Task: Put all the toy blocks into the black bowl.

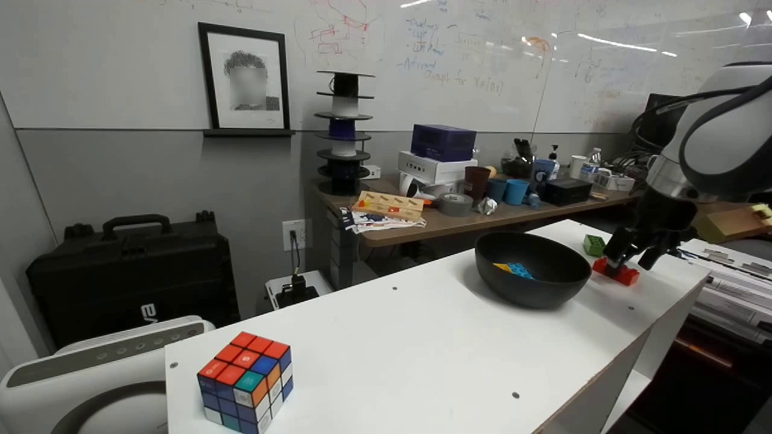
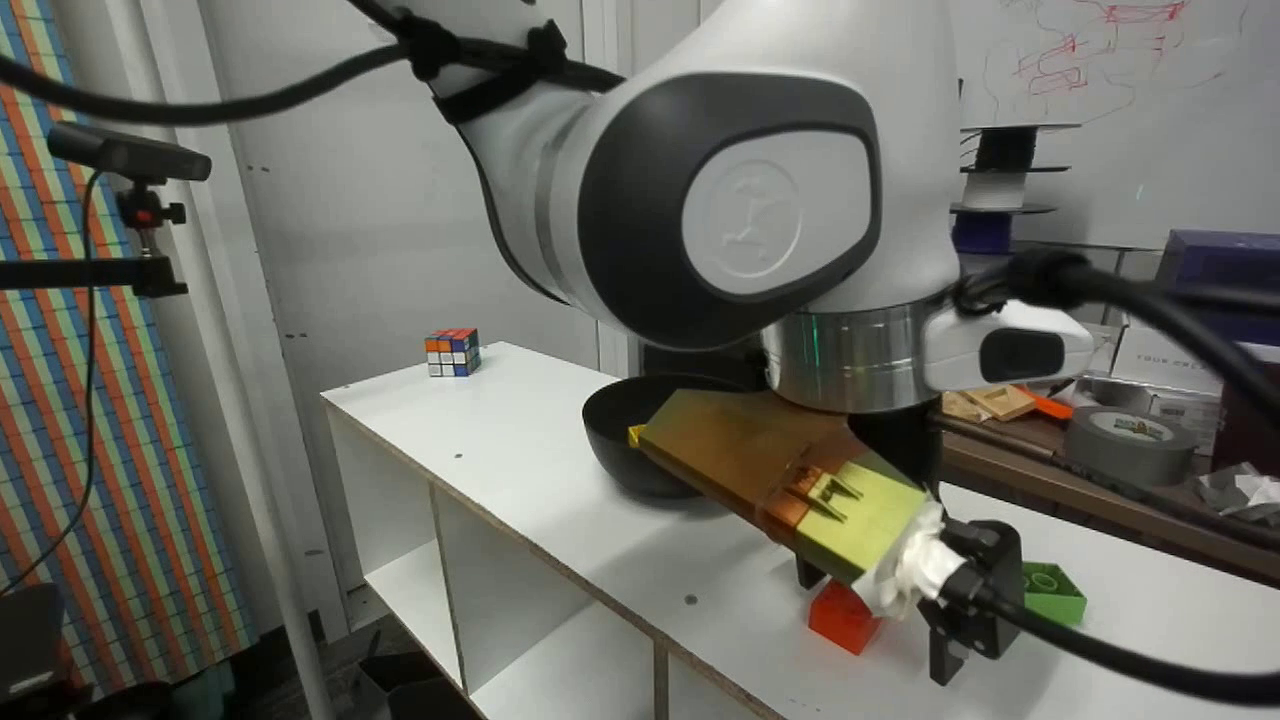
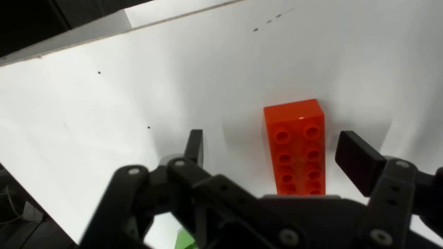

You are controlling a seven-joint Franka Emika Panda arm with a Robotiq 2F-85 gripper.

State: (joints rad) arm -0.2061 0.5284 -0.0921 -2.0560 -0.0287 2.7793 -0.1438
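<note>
Jointed black claw [image 3: 271, 150], spread wide astride glossy studded red brick [image 3: 299, 155], round matte black bowl [image 1: 525, 293] nearby

1. Bright light whitens the worktop [image 1: 422, 337] all around the claw [image 1: 629, 265].
2. I can make out soft, hazy-edged shadows to either side of it.
3. Up beyond it, white glare streaks the whiteboard [image 1: 476, 102].

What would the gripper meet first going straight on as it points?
Most likely the white surface: in the wrist view the open gripper appears to straddle the red block. The gap on one side looks narrow and depth is unclear, so it might brush the block.
</note>
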